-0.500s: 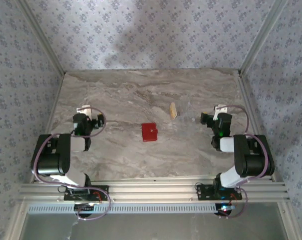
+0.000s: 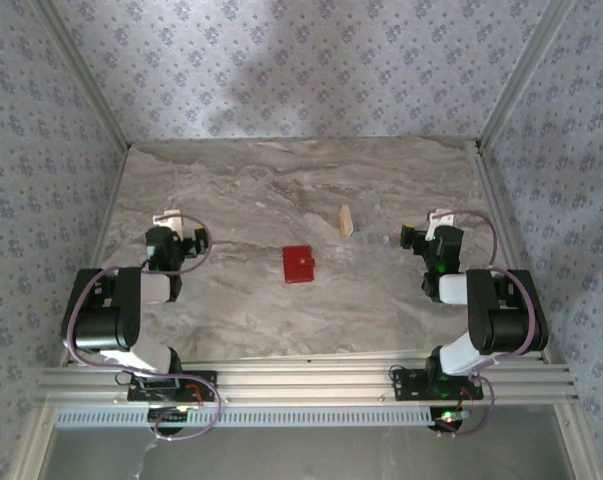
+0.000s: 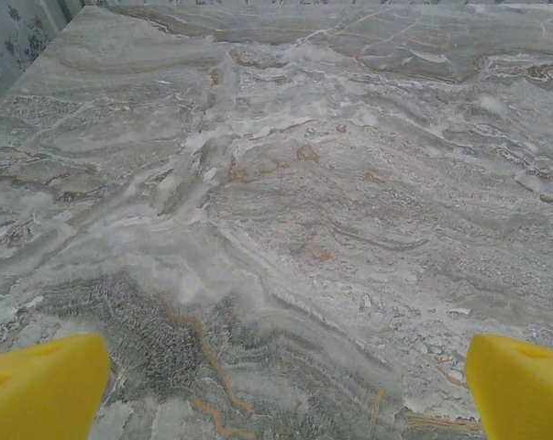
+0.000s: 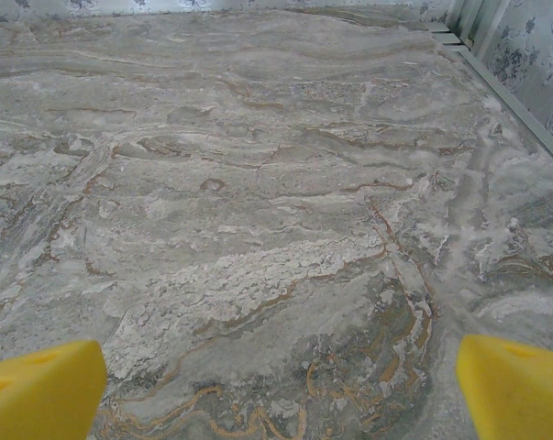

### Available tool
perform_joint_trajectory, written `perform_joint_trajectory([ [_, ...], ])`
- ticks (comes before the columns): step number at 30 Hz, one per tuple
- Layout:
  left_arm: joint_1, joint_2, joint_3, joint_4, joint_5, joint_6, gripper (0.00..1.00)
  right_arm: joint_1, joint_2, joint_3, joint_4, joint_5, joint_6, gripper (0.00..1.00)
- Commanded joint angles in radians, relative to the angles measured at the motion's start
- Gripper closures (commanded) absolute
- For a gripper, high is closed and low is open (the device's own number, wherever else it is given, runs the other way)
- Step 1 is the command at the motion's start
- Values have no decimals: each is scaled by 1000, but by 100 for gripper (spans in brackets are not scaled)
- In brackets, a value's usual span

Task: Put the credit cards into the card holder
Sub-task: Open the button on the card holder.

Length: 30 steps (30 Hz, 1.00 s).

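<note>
Well, here's the marbled grey bench (image 2: 281, 190), a broad slab running between patterned walls. At its near edge sit the two arms, both folded low. The left arm (image 2: 106, 310) is at the left side and the right arm (image 2: 501, 310) at the right, each pointing away over the stone. Look at the left jaws: released, spread wide, with one yellow fingertip (image 3: 38, 385) at each lower corner of the left wrist view and bare marble between them. It's the same on the other side. The right jaws are released and wide apart, with yellow fingertips (image 4: 514, 390) at the bottom corners of the right wrist view, and they grip nothing.

Now the smaller pieces. The card holder (image 2: 299, 264), a little red square, lies flat near the middle of the bench, between the two arms and well apart from both. Beyond it and a bit to its right are the credit cards (image 2: 346, 221), a slim tan sliver on the stone. They're near the holder but not touching it, and closer to the right arm than the left.
</note>
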<state>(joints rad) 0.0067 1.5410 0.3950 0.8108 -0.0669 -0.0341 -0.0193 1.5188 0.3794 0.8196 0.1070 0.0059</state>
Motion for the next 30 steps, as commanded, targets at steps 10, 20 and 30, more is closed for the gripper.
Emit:
perform_joint_trajectory([
  [10,22,-5,20,5,50,2,0,-7,4,4,13,-13,-12,0],
  [20,-3,-85,75,-149,-74,-11,0,-8,-89,37,-118,95,30,0],
  [30,-20,-131,574,-978,15,-502,0,-30,-518,136,-526,10,418,0],
])
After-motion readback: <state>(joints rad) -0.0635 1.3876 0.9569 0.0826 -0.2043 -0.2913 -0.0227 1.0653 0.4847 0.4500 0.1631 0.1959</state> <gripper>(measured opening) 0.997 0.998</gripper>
